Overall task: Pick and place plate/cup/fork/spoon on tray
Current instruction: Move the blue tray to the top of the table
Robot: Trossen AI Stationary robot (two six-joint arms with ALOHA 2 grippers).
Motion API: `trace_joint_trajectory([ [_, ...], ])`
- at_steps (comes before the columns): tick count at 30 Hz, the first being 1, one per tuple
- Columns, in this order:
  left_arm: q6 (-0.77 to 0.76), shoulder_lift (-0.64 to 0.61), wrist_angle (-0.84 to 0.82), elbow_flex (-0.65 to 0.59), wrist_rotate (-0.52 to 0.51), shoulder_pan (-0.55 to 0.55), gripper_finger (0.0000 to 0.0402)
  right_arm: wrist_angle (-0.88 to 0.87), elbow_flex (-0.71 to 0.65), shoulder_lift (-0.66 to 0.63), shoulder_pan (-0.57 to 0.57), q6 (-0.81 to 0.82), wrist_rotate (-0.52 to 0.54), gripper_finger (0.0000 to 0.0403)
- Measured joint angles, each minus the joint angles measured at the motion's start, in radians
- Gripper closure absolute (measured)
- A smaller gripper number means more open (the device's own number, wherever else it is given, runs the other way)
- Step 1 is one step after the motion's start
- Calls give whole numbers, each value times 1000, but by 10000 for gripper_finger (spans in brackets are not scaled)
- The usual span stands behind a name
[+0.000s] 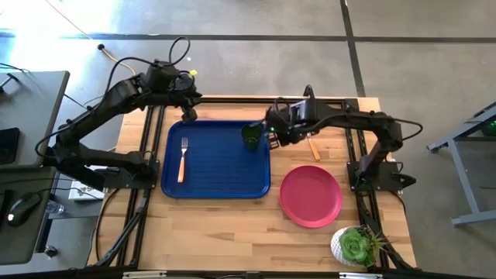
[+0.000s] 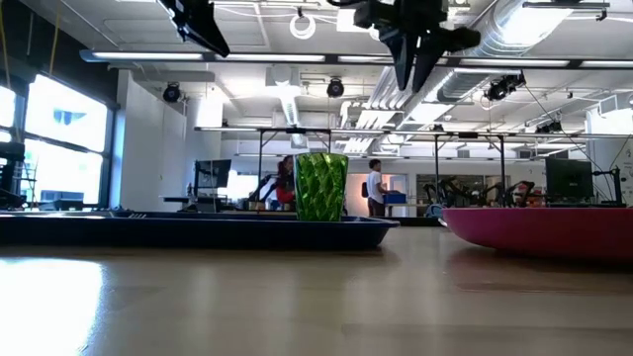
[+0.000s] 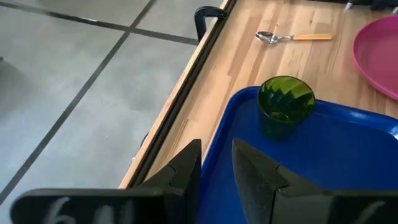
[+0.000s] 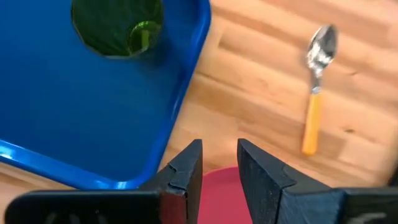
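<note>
A: right gripper [image 4: 219, 163] jaws slightly apart, empty, above the tray [image 1: 215, 186] edge; cup [image 1: 252, 137] upright in the tray corner; fork [image 1: 183, 159] in too.
B: left gripper [image 3: 216, 165] likewise, parked over the far rim; spoon [image 4: 316, 84] next, on wood; plate [image 1: 310, 195] outside; straddle the handle.

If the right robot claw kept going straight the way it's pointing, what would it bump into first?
Probably the tabletop. In the right wrist view the right gripper, empty with a narrow gap between its fingers, points at the bare wood beside the tray. Depth is unclear.
</note>
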Motion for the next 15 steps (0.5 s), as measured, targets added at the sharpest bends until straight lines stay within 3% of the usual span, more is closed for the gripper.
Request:
trace_joint_trajectory([
  [15,0,3,-40,0,0,0,321,674,-605,-239,-8,157,-64,311],
])
